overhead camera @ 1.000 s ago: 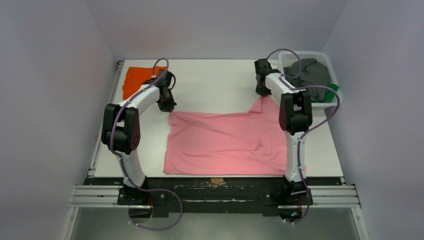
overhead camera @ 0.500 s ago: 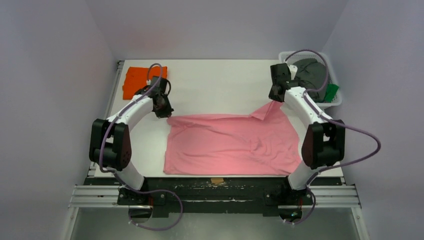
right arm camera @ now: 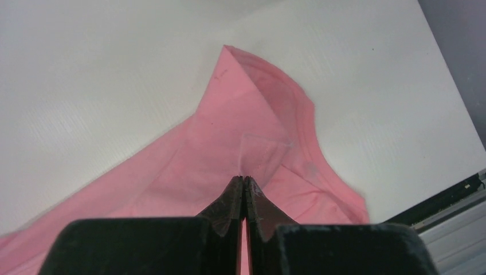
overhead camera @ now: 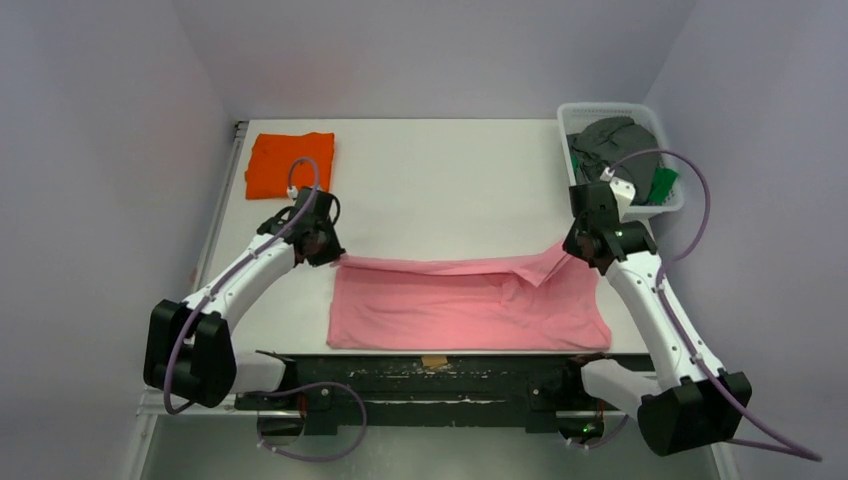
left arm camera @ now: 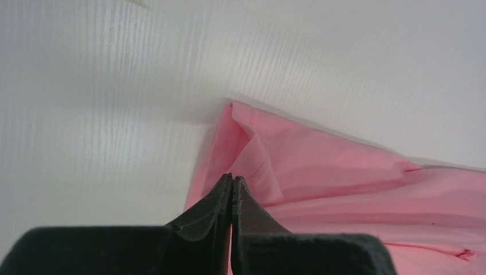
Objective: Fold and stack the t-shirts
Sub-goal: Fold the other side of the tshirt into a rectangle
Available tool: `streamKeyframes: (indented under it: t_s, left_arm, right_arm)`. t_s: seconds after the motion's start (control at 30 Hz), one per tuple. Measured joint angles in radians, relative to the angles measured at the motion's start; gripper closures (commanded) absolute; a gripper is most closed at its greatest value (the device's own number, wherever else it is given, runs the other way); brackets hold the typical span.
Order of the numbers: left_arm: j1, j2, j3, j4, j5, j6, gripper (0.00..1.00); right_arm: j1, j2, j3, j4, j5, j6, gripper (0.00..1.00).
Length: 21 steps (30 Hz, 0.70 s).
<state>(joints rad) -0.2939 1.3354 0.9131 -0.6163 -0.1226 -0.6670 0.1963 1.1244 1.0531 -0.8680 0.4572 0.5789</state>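
Jaws of left gripper (overhead camera: 327, 252) and right gripper (overhead camera: 573, 250), clamped on far corners of the light pink cloth t-shirt (overhead camera: 460, 305) on the white table (overhead camera: 440, 180), have drawn them nearward, starting the fold.

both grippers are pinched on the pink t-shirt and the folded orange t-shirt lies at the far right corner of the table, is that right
No: the folded orange t-shirt lies at the far left corner of the table, as the top external view shows. The left gripper and right gripper are indeed pinched on the pink t-shirt.
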Motion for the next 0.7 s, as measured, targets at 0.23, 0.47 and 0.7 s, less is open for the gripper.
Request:
streamKeyframes:
  t_s: [0.23,0.47,0.7]
  left_arm:
    - [-0.051,-0.086,-0.098,-0.005,-0.034,-0.032,1.00]
    - [-0.061,-0.123,-0.222,-0.071,-0.045,-0.093,0.64]
    - [-0.088,-0.299,-0.239,-0.188,-0.047,-0.124,0.00]
  right_arm:
    - [0.002,-0.122,-0.114,-0.119,-0.031,0.034,0.94]
    - [0.006,-0.182,-0.291,-0.249,-0.084,0.117,0.53]
    - [0.006,-0.335,-0.303,-0.314,-0.108,0.159,0.23]
